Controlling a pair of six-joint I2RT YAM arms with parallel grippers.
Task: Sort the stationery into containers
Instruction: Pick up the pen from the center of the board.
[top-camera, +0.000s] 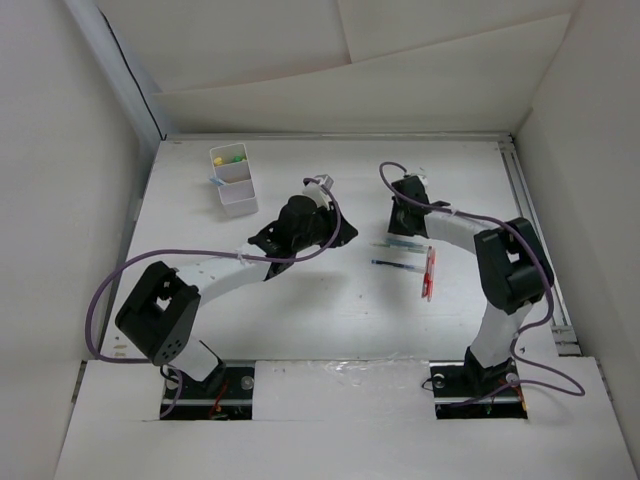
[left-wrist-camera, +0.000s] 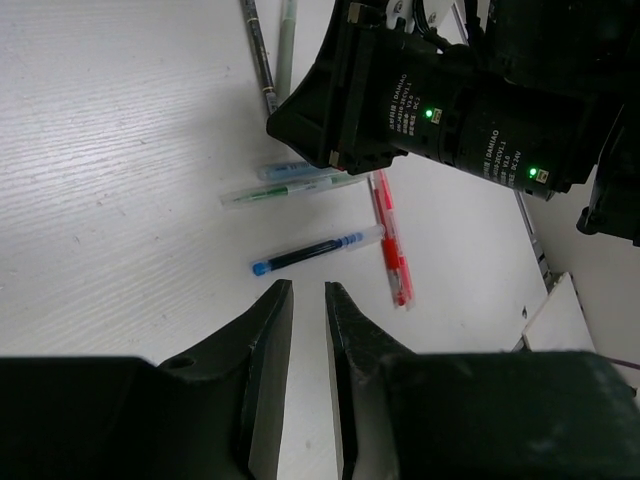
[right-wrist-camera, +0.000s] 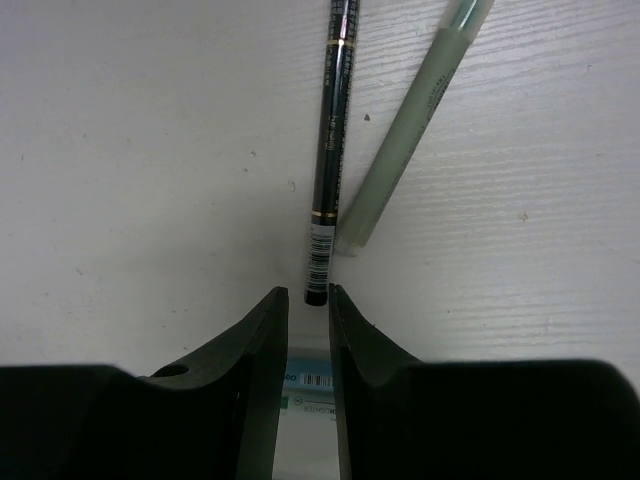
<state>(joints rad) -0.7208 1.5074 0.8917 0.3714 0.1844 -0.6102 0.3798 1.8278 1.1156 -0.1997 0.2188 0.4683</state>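
The white three-compartment box (top-camera: 232, 180) stands at the back left, with yellow and green pieces and a blue pen inside. Loose pens lie mid-right: a dark blue pen (left-wrist-camera: 305, 253), red pens (left-wrist-camera: 392, 245) and clear teal and blue pens (left-wrist-camera: 290, 188). My left gripper (left-wrist-camera: 309, 287) hovers short of the dark blue pen, its jaws at a narrow slit with nothing between. My right gripper (right-wrist-camera: 309, 290) hangs low over the table, its jaws equally close and empty. A black pen (right-wrist-camera: 330, 150) ends at its tips, beside a grey-green pen (right-wrist-camera: 405, 140). A labelled clear pen (right-wrist-camera: 305, 385) lies under its jaws.
The right arm's black wrist housing (left-wrist-camera: 450, 100) rises just past the pens in the left wrist view. In the top view my left gripper (top-camera: 345, 233) sits mid-table and my right gripper (top-camera: 408, 200) is right of it. White walls enclose the table (top-camera: 300, 320).
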